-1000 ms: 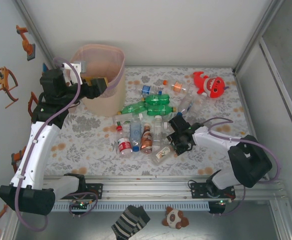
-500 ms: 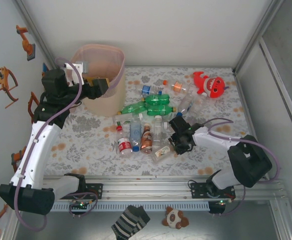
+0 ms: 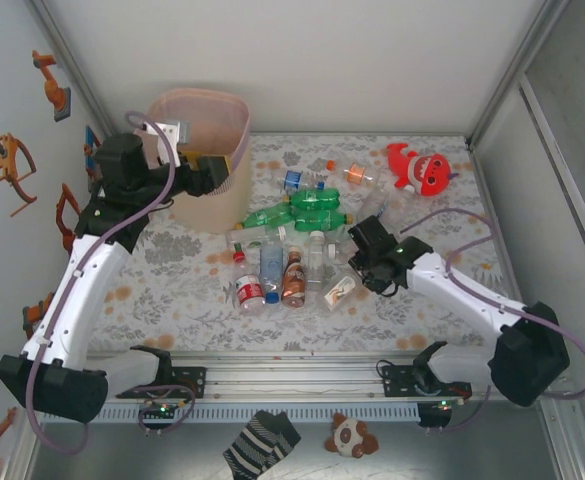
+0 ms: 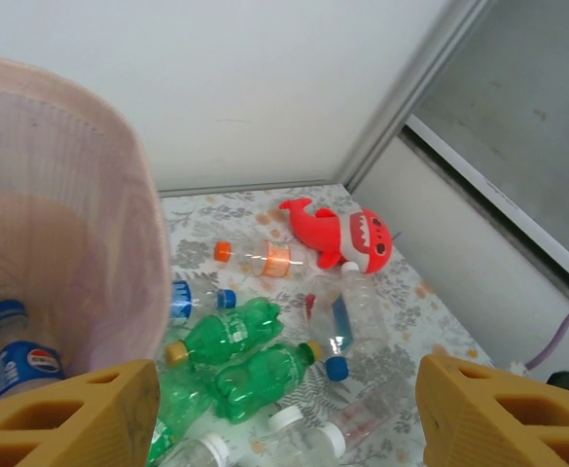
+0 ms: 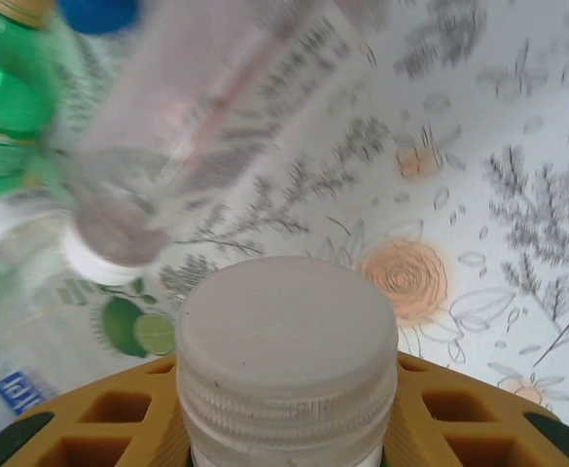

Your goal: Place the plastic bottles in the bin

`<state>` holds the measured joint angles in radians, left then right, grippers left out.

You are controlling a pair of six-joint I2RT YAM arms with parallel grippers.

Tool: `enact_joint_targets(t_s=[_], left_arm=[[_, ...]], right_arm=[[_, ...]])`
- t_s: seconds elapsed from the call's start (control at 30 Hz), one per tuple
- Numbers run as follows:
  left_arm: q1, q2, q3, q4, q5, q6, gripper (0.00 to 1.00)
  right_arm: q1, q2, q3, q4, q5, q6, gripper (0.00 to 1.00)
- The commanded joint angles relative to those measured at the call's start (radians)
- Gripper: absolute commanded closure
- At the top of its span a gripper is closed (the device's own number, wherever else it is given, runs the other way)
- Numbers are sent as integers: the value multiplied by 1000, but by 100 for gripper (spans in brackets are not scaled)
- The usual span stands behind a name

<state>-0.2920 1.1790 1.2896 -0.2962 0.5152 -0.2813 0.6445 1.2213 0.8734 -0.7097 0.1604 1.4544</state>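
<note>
While left gripper [image 4: 284, 416] gapes at bin [image 4: 119, 243] rim, right gripper [image 5: 286, 413] clamps 1 white-capped bottle [image 5: 286, 336], now farther from table's [image 3: 172, 290] near edge than 1 s earlier.

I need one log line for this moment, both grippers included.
left gripper: open, beside bin rim | right gripper: shut on white-capped bottle | bin: blue-capped bottle inside | table: many bottles lying

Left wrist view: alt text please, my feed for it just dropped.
The open left gripper hangs by the rim of the pink bin, with a blue-capped bottle inside. Beyond lie three green bottles, several clear ones and a red plush toy on the flowered table.
</note>
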Motion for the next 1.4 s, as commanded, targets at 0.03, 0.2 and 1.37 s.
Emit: enact_joint_targets(t_s=[0.03, 0.2, 1.37], left_arm=[[-30, 5, 31, 75, 70, 12, 31], [-61, 6, 25, 124, 123, 20, 31], [-465, 60, 85, 189, 484, 250, 17]], right_arm=[[-3, -112, 44, -11, 194, -271, 66], [-3, -249, 61, 155, 192, -592, 65], [-3, -284, 419, 785, -912, -1271, 74]])
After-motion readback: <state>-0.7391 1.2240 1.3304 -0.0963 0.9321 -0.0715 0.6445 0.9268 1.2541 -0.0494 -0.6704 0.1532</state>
